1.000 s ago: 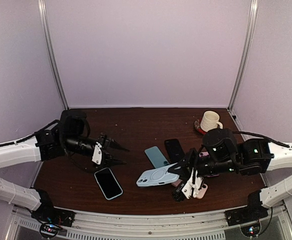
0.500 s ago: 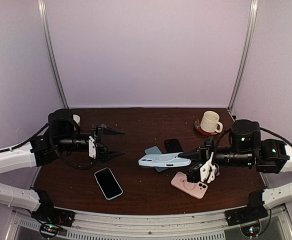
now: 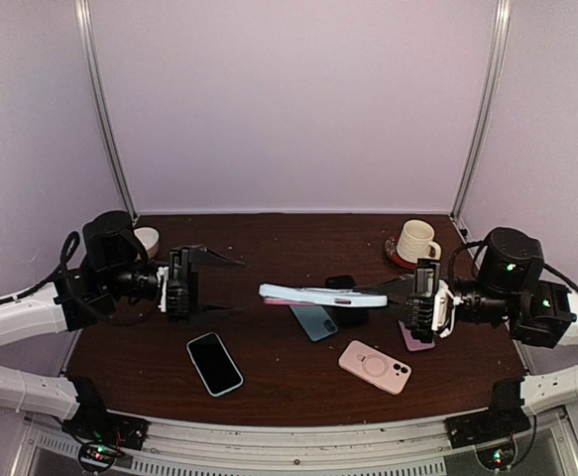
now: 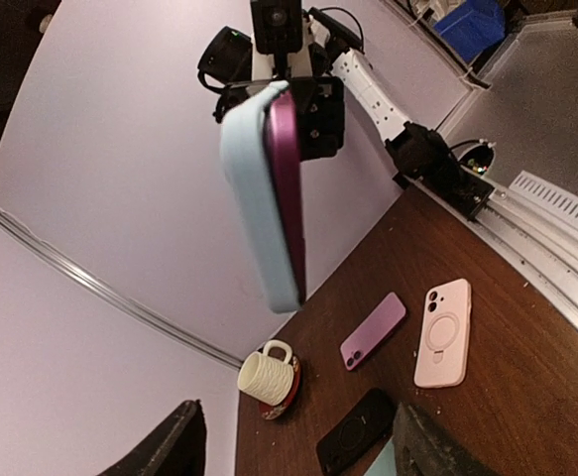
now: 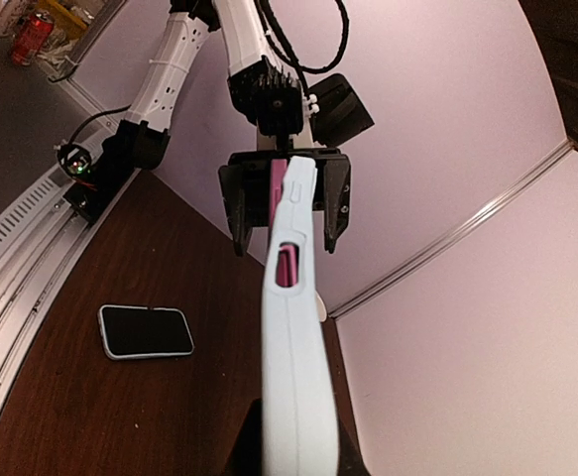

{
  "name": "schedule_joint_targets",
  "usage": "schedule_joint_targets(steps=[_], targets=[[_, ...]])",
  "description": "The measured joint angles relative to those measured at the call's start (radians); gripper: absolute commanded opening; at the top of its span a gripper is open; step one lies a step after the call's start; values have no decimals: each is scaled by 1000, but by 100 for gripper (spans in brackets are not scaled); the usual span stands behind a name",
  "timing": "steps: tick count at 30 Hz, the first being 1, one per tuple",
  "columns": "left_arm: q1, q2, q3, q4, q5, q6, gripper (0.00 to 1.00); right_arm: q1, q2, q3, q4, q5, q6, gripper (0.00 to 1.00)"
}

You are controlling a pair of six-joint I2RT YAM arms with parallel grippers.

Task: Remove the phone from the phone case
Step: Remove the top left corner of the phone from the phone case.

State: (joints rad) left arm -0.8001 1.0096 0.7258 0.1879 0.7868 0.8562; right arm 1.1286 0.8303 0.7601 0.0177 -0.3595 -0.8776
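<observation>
1. Pinches one end of light blue phone case with right gripper; holds it level in air, above table.
2. Shows pink phone inside case.
3. Spreads left gripper wide toward free end, not touching.

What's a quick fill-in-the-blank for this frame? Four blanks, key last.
1. The right gripper holds the cased phone in the air; its case is light ____.
2. The left gripper faces it with its jaws ____.
3. The mug stands on a ____ coaster.
4. The screen-up phone lies nearest the ____ gripper.
Missing words: blue; open; red; left.
</observation>
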Motion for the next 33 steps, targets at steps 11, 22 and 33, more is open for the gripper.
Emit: schedule_joint_targets(steps=[11,22,33], targets=[[-53,23,16,60,120,-109,57,-3,43,1,95,-93,99,0],[-94,46,17,102,137,-164,35,-3,93,7,117,-142,135,0],[-105,48,35,68,153,-132,21,-3,111,22,124,-171,149,0]])
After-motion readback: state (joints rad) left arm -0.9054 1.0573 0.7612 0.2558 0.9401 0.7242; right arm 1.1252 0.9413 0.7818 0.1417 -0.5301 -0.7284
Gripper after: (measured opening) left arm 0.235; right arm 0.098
